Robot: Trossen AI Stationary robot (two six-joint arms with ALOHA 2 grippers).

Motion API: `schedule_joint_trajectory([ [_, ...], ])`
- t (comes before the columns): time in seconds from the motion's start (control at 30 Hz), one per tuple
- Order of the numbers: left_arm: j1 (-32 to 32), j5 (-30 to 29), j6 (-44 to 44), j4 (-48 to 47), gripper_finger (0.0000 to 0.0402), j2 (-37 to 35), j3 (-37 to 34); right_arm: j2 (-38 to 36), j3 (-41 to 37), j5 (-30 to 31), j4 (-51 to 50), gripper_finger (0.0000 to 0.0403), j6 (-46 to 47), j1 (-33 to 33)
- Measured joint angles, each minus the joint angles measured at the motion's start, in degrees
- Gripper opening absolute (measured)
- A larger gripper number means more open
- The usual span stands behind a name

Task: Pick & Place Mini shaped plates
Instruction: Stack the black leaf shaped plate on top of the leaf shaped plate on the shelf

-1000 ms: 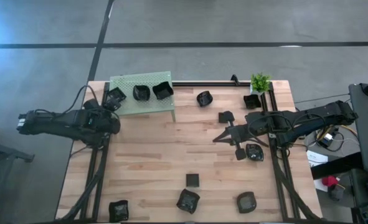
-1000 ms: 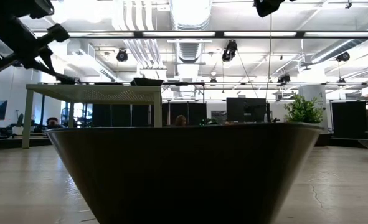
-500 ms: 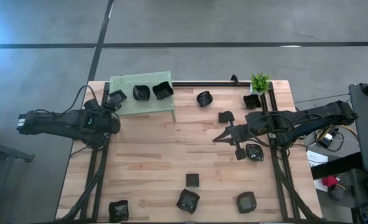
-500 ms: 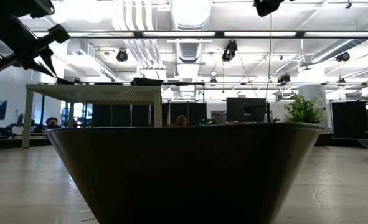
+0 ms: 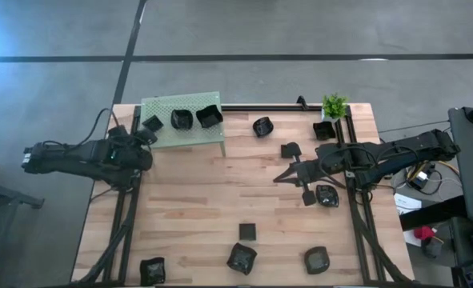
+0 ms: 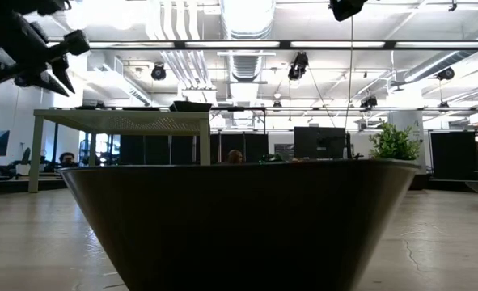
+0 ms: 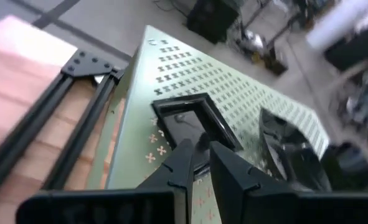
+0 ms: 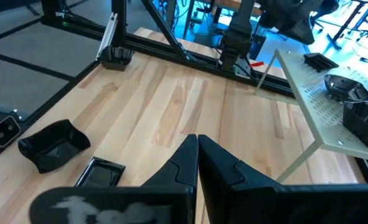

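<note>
A green perforated platform (image 5: pixel 168 134) stands at the table's far left and carries three mini shaped plates: a square one (image 5: pixel 150 124) at its left end, plus two more (image 5: pixel 181 119) (image 5: pixel 209 116). My left gripper (image 5: pixel 142 133) (image 7: pixel 202 147) hovers just off the square plate (image 7: pixel 182 118), fingers slightly apart, tips above the platform top (image 6: pixel 121 121). My right gripper (image 5: pixel 280 178) (image 8: pixel 197 140) is shut and hangs over the table's right middle, holding nothing. More black plates lie on the wood: (image 5: pixel 262 126), (image 5: pixel 290 150), (image 5: pixel 327 196).
Loose plates lie near the front edge (image 5: pixel 247 232) (image 5: pixel 242 258) (image 5: pixel 317 260) (image 5: pixel 152 270). A small green plant (image 5: pixel 334 105) stands at the far right. One plate (image 6: pixel 239 218) sits right before the low camera and blocks much of the lower half of its view. Bare wood lies mid-table.
My left gripper has rolled about its own axis, its fingertips have stayed at the same height over the platform's left end, and it has opened a little, letting go of the square plate. That plate stays flat on the platform.
</note>
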Motion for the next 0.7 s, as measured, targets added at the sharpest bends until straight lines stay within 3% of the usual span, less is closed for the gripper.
schedule_joint_trajectory([
  [0.23,-0.3,6.2,28.6,3.5,0.0026,0.9,7.8,0.0,0.0,0.0,0.0,0.0008,1.8,0.0],
  [0.47,-4.0,11.3,54.5,20.2,0.0001,5.3,10.5,0.0,0.0,0.0,0.0,0.0008,3.3,0.0],
  [0.7,-13.2,12.8,67.0,30.6,0.0,11.3,10.4,0.0,0.0,0.0,-1.7,0.0008,6.5,0.0],
])
